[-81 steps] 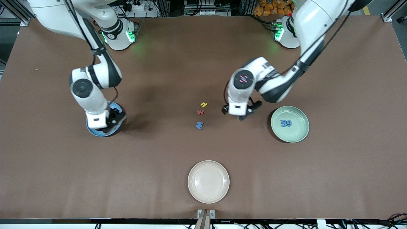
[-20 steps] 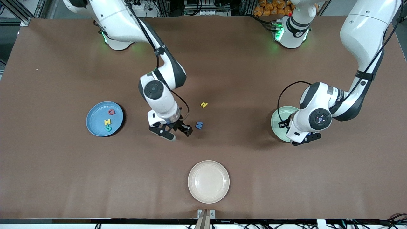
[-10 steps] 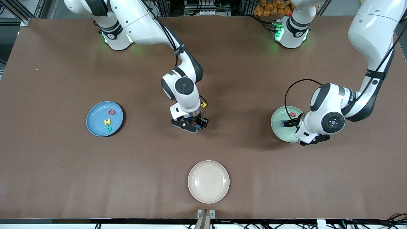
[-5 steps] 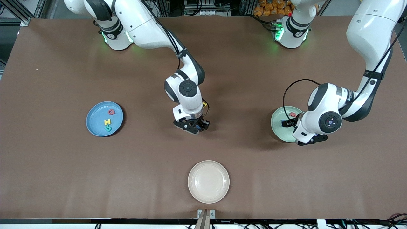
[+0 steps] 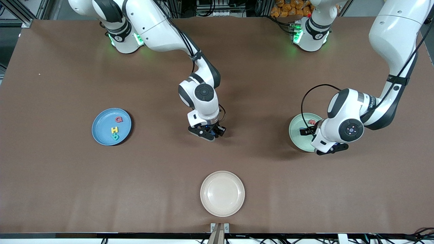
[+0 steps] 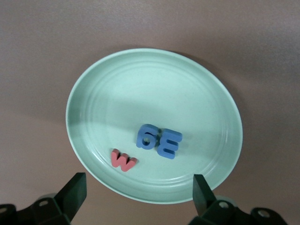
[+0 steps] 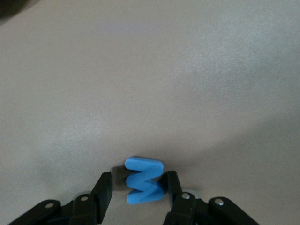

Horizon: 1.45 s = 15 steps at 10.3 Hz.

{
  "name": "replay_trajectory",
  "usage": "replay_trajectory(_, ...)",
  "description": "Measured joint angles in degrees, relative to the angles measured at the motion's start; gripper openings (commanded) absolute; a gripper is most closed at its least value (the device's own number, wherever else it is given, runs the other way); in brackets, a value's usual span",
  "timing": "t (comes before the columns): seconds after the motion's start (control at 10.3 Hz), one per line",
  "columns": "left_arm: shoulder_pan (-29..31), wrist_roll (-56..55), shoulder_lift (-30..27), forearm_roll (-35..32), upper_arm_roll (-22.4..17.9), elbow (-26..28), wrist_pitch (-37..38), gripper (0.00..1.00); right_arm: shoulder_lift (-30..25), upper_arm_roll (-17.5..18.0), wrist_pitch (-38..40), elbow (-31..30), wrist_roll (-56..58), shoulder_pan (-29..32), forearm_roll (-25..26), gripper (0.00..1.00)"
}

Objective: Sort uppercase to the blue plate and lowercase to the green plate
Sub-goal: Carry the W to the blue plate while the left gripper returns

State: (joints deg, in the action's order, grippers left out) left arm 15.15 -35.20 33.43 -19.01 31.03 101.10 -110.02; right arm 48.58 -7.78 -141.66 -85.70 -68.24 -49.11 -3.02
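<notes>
Starting nearest the front camera: cream plate [image 5: 222, 193] sits alone on the brown table [image 5: 67, 189], mid-table, nothing in it.

Left gripper [image 5: 331, 149] hangs over the near rim of the green plate [image 5: 298, 139], toward the left arm's end. Left wrist view confirms it: fingers [image 6: 75, 187] spread wide apart, nothing between them, plate directly below. That arm is waiting.

Green plate contents, from the left wrist view:
- red w [image 6: 123, 161], lying flat near the rim
- blue m [image 6: 166, 143], flat, closer to the plate's centre
- second blue letter [image 6: 146, 137], touching the m; its shape looks like a 6
- the w lies just beside the two blue ones, not touching them

Right gripper [image 5: 207, 132] is down at the table surface mid-table, farther from the camera than the cream plate. It straddles the larger blue W [image 7: 143, 185], which lies flat on the table. In the right wrist view one finger [image 7: 169, 183] is against the letter's side, and the other shows a thin gap to it. So the jaws are not yet clamped and the letter is not lifted.

Blue plate [image 5: 101, 130] sits toward the right arm's end, well apart from both grippers. It holds three capitals in a loose column, none touching:
- teal R [image 5: 115, 137], nearest the camera
- yellow H [image 5: 115, 129], in the middle
- red Q [image 5: 118, 119], farthest
</notes>
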Motion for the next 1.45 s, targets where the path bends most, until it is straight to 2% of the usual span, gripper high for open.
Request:
replay_trajectory(0.19,-0.35,-0.55,0.18,0.00,0.00,0.00,0.00,1.00,0.01,0.00,0.09,0.04,-0.14,-0.12,1.29,0.25)
replay_trajectory(0.39,-0.42,-1.00,0.19,0.00,0.00,0.00,0.00,1.00,0.00,0.02,0.56,0.31,-0.21,-0.19,2.57,0.13)
replay_trajectory(0.78,-0.83,-1.14,0.21,0.00,0.01,-0.01,0.00,1.00,0.03,-0.11,0.76,0.44,0.59,-0.24,4.70,0.03)
replay_trajectory(0.97,-0.90,-1.44,0.22,0.00,0.01,-0.05,-0.01,1.00,-0.26,-0.72,6.63,1.62,9.93,1.23,5.67,0.02)
replay_trajectory(1.26,-1.95,-3.13,0.22,0.00,0.06,-0.17,-1.18,1.00,-4.32,-0.97,18.37,2.40,31.10,8.35,5.68,0.03)
replay_trajectory(1.45,-4.51,-5.33,0.26,0.00,0.17,-0.86,-2.19,1.00,-11.19,-1.83,20.35,-3.73,43.93,12.99,5.70,0.04)
